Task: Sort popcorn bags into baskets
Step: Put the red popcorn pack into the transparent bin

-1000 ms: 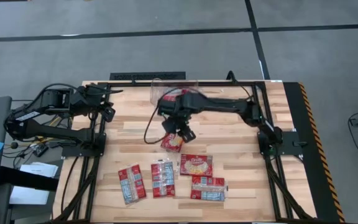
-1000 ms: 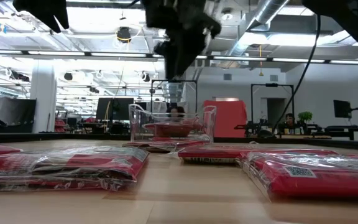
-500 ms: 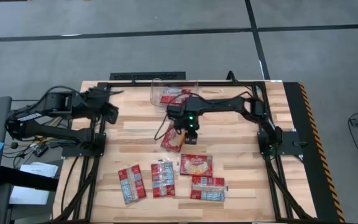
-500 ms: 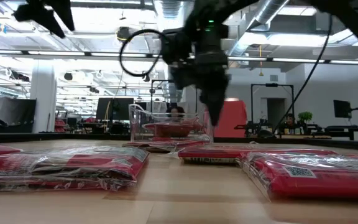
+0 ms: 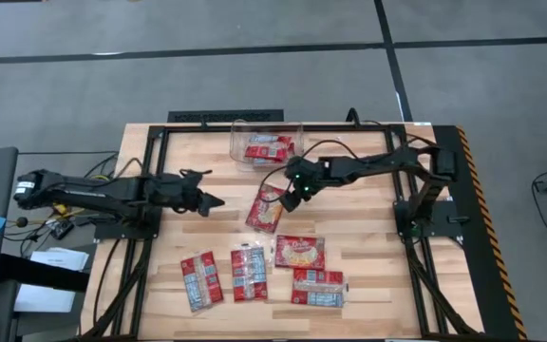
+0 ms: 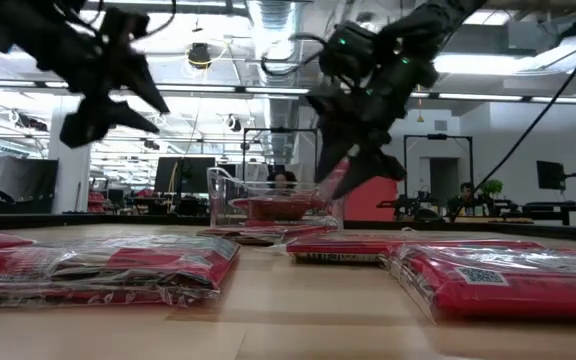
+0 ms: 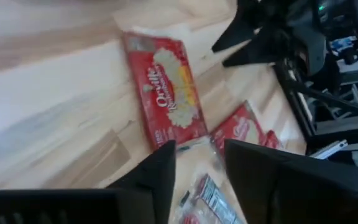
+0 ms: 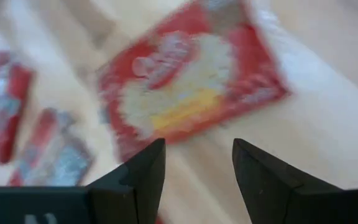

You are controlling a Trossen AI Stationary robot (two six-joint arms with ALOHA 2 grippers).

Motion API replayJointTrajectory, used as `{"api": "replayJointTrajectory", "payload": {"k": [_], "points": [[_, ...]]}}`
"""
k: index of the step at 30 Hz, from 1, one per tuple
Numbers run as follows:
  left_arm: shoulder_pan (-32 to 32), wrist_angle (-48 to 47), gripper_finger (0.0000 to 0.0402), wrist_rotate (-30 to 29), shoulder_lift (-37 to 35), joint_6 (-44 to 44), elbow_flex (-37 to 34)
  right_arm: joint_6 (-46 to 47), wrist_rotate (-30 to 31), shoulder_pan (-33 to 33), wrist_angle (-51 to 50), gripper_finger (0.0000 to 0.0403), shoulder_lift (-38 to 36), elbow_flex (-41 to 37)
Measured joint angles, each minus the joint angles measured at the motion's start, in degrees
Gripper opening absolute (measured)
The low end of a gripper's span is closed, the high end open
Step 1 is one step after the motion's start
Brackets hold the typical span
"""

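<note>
A clear tub (image 5: 266, 141) stands near the table's far edge with a red popcorn packet (image 5: 270, 149) lying flat in it. One loose packet (image 5: 267, 209) with a yellowish picture lies flat at the table's middle. My right gripper (image 5: 292, 196) hovers open just right of it, and in its wrist view the packet (image 8: 188, 99) lies beyond the open gripper (image 8: 199, 146). My left gripper (image 5: 215, 201) is open, off the table to the packet's left, and points at it (image 7: 165, 99). Several more packets (image 5: 249, 273) lie flat along the near side.
Nearer than the middle packet lie one with a picture (image 5: 299, 252) and three label-side-up packets (image 5: 201, 279) (image 5: 317, 286). The low view shows the tub (image 6: 278, 200) beyond the near packets (image 6: 98, 265). Bare wood lies on the table's right side (image 5: 368, 237).
My left arm has swung out from the far-left corner toward the table's middle, so its gripper now points at the middle packet. My right gripper has come down and shifted slightly toward the table's right, turning as the arm stretched out lower.
</note>
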Motion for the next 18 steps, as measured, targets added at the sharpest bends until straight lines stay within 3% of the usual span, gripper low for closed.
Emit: {"api": "replayJointTrajectory", "payload": {"k": [12,15,18], "points": [[-1.0,14.4,0.0038,0.2,19.9,0.5,1.1,3.0,5.8,-0.9,3.2,0.0224,4.2,-1.4],[-1.0,15.0,0.0026,-0.9,24.6,1.0,2.4,2.6,10.2,-1.4,2.2,0.0222,4.0,-1.2],[-1.0,15.3,0.0016,-2.2,28.8,1.2,3.0,2.5,10.0,-2.6,2.2,0.022,3.8,-1.2]]}}
